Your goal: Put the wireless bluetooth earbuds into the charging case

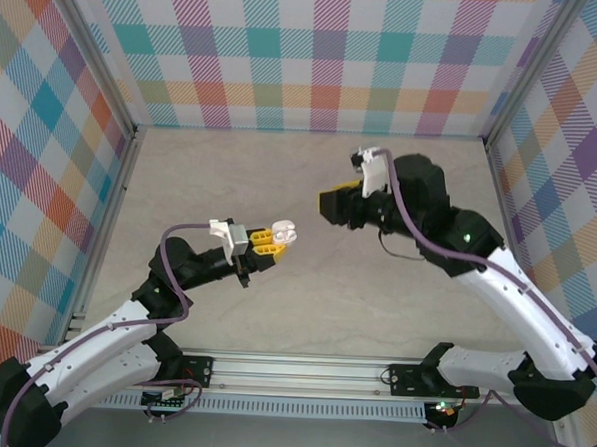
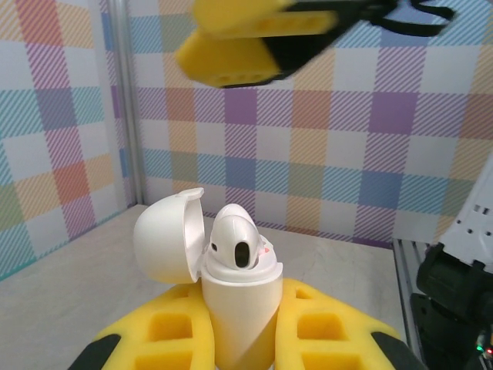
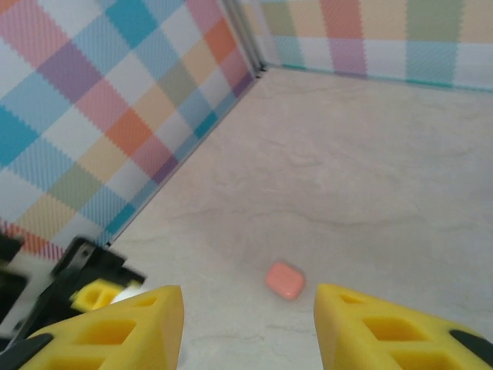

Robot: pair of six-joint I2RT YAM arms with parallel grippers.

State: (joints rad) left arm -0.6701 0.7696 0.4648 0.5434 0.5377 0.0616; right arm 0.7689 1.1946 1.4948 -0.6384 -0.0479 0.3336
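Note:
My left gripper [image 2: 239,327] is shut on a white charging case [image 2: 240,304], held upright above the table with its lid [image 2: 168,235] hinged open to the left. A white earbud [image 2: 233,237] sits in the case's mouth, its head sticking up, and a small pink spot shows just behind it. From above, that case [image 1: 283,230] is at the left gripper's [image 1: 267,239] tip, left of the table's centre. My right gripper [image 3: 248,308] is open with nothing between its yellow fingers [image 3: 131,327]. It hangs up and to the right of the case [image 1: 336,203].
A small coral-pink case [image 3: 285,280] lies shut on the beige table [image 3: 362,177] below the right gripper. Checked walls [image 1: 317,54] enclose the table on three sides. The right gripper's yellow finger [image 2: 246,46] hangs high in the left wrist view.

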